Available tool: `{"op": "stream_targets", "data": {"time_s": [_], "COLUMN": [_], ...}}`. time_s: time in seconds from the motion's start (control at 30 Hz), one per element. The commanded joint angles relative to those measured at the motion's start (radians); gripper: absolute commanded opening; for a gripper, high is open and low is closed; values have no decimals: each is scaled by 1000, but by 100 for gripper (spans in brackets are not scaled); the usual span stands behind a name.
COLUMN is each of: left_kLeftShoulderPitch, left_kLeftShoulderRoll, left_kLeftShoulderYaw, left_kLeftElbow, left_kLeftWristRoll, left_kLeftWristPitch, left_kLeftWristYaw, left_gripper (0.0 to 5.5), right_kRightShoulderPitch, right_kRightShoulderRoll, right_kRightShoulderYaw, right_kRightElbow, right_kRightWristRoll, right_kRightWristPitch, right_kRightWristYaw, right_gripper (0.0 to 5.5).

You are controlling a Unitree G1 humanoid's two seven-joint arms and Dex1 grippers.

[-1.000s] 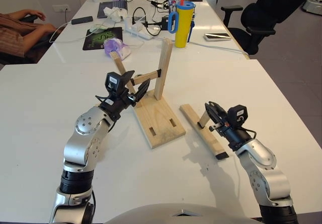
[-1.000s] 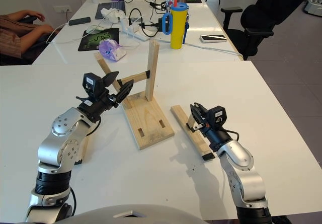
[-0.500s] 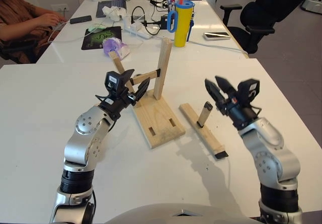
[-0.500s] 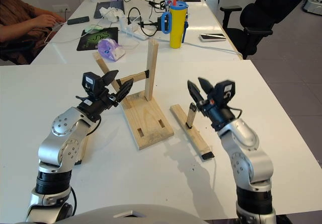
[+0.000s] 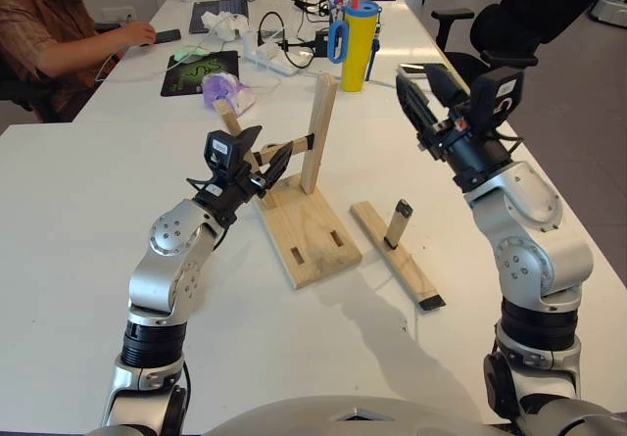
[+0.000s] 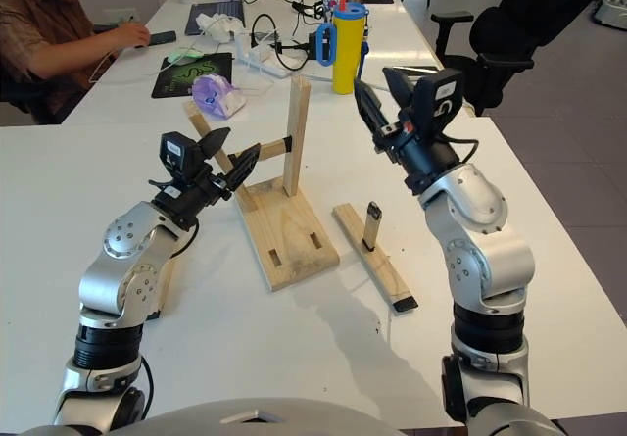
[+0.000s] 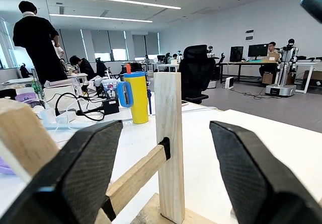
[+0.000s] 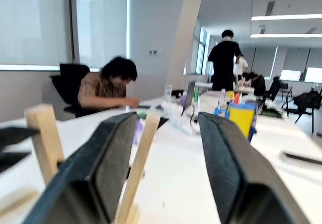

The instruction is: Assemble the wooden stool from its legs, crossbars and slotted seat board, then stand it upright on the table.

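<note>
— What do the head views show now?
— In the left eye view the seat board [image 5: 312, 238] lies flat on the surface [image 5: 78, 220]. An upright leg [image 5: 316, 127] stands at the board's far end. A crossbar [image 5: 286, 149] joins it to a tilted leg [image 5: 229, 121] at the board's far left. The left pincer [image 5: 265, 155] is at the crossbar, jaws apart, gripping nothing.
— And the right one?
— One second ago the right pincer [image 5: 415, 83] was low, at the loose leg [image 5: 402, 271] that lies right of the board. Now it is high, above and to the right of the board, jaws apart and empty. A short stub [image 5: 396, 223] stands up out of the loose leg. The right eye view tells the same.
— The wrist views?
— In the left wrist view the fingers [image 7: 75, 183] stand wide on both sides of the upright leg. I cannot tell if one touches the crossbar. In the right wrist view the fingers [image 8: 100, 168] are wide too, with only distant wood between them.
— What does this mean?
— I judge that the right arm has let the loose leg go. This second side is not yet in the board's slots, so the stool is far from standing.
</note>
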Motion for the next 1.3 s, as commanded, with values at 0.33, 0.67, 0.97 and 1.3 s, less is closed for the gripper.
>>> {"op": "stream_targets", "data": {"time_s": [0.33,0.67,0.97,1.3], "left_kLeftShoulderPitch": [171,283,334,313], "left_kLeftShoulderRoll": [163,243,256,341], "left_kLeftShoulderYaw": [-240,-343,-367,-253], "left_kLeftElbow": [-29,22,69,173], "left_kLeftWristRoll": [141,278,445,463], "left_kLeftWristPitch": [-29,-157,-202,-220], "left_kLeftWristYaw": [-199,-279,-211,-230], "left_gripper": [321,321,321,321], "right_kRightShoulderPitch": [114,-167,-78,114], "right_kRightShoulderRoll": [28,-4,-151,-317], "right_kRightShoulderYaw": [40,-175,-243,-150], "right_kRightElbow": [175,71,257,252], "right_kRightWristRoll": [-80,37,20,-25], "right_kRightWristPitch": [-26,87,158,236], "right_kRightWristYaw": [3,-65,45,267], "right_gripper": [226,226,226,226]}}
